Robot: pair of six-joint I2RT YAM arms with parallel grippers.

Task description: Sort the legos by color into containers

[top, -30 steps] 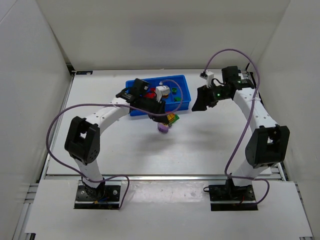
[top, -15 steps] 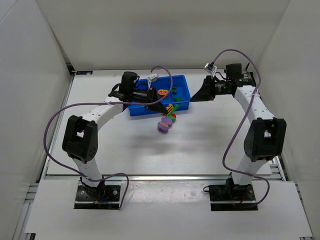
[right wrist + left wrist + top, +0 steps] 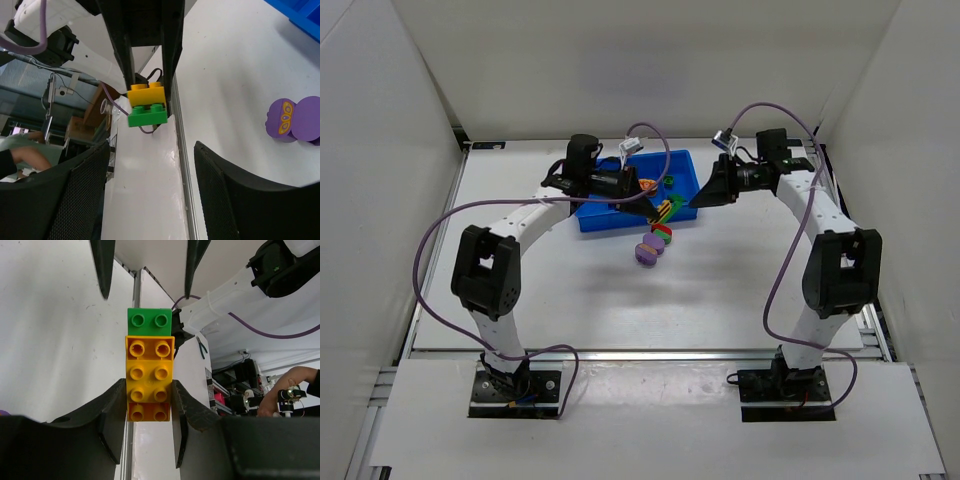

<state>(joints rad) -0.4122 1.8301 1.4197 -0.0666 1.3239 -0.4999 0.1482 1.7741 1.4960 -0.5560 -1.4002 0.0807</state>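
the blue tray (image 3: 595,218) sits on the far part of the table (image 3: 570,290). the left arm covers most of it. an orange bit (image 3: 645,185) and a green bit (image 3: 670,181) show inside, but i cannot tell which box each one is in

near the arms, two purple round legos (image 3: 648,250) lie on the table, touching each other. just past them is a red and green bit (image 3: 661,233), too small to tell more. next, by the tray's near right corner, the left gripper (image 3: 148,395) is squeezed tight on a stack of yellow bricks (image 3: 149,385) with one green brick (image 3: 149,321) on its far end. the right gripper (image 3: 150,150) is just beside the tray's right end, its jaws wide apart with nothing in them

the left wrist view shows the studs on the stack: eight yellow and two green. the right wrist view shows a yellow pattern on one purple lego. in the top view both are too small to see
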